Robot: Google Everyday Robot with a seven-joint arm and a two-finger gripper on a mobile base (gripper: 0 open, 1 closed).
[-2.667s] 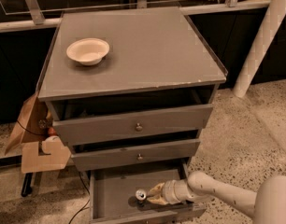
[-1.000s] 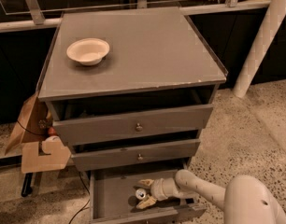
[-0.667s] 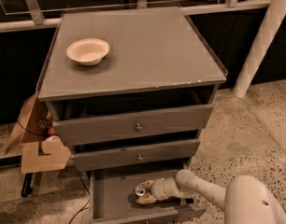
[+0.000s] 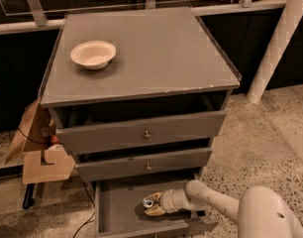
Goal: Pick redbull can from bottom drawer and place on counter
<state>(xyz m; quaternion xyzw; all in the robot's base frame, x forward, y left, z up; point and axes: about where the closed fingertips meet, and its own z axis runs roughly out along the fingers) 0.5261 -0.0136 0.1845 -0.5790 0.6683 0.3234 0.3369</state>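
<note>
One redbull can (image 4: 148, 202), silver top showing, pinched by pincer (image 4: 153, 208) in bottom drawer (image 4: 119, 208).

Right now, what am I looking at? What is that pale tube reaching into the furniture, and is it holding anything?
The pale tube is a robot's single arm. The one picture looks down from above on a grey cabinet with three drawers. The bottom drawer is pulled open. The arm's hand is inside it, right at a small redbull can. It grips the can. On the counter, which is the cabinet's flat top, a cream bowl sits towards the back left.
</note>
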